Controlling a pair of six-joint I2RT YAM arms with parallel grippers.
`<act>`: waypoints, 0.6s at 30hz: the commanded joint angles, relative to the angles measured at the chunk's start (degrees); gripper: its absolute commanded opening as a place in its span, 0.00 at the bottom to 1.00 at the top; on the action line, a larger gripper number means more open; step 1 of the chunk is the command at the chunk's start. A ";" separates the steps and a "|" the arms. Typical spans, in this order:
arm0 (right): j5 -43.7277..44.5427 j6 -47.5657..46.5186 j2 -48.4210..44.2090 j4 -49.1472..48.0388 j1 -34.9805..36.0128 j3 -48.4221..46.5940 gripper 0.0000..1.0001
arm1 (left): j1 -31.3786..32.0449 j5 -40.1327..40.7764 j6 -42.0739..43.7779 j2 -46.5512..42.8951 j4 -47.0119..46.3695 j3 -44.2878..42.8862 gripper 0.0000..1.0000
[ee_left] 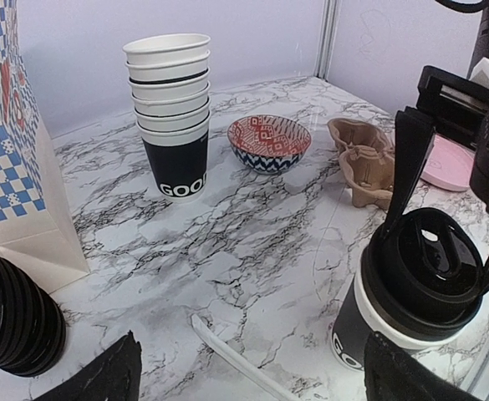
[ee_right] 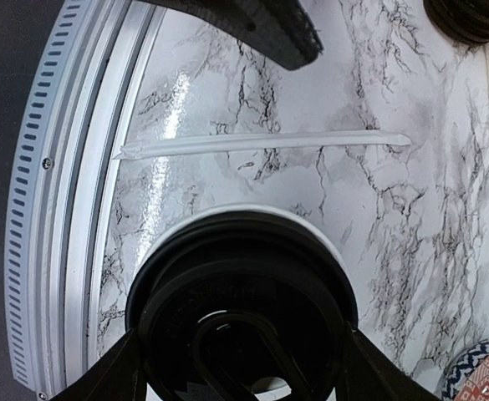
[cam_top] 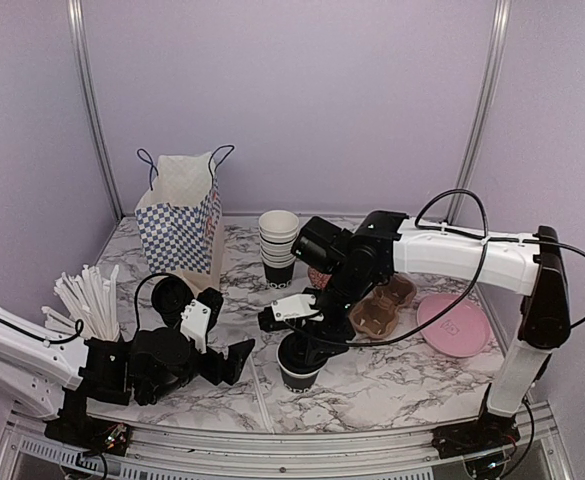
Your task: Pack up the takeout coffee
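Near the front edge of the marble-patterned desk (cam_top: 392, 375): takeout coffee (cam_top: 297, 376), upright. Small black paper cup, white print at the base, white band under a glossy black plastic lid with a sip opening. Clasped at the lid from above by the right end effector (cam_top: 300, 347), one black finger on each side. Just left and apart from it, left end effector (cam_top: 225, 332), spread wide, empty. Beside the cup, thin white straw (ee_right: 261, 142), flat. Farther back: ribbed stack of black lids (ee_left: 10, 313), moulded pulp carrier (cam_top: 377, 310), patterned bowl (ee_left: 269, 142), stacked white-rimmed cups (cam_top: 278, 245), checked paper bag (cam_top: 180, 225).
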State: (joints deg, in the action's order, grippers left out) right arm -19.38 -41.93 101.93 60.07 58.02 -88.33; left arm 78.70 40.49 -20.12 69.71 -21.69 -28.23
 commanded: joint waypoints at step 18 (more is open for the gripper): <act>1.97 0.88 2.02 0.78 2.52 -2.23 0.55 | 0.12 1.57 -0.40 -0.61 0.86 0.74 0.93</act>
State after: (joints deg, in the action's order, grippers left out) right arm -18.76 -41.78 103.00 60.12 59.53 -89.03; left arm 78.70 41.04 -20.25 69.71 -21.54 -28.21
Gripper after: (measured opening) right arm 0.695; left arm 0.930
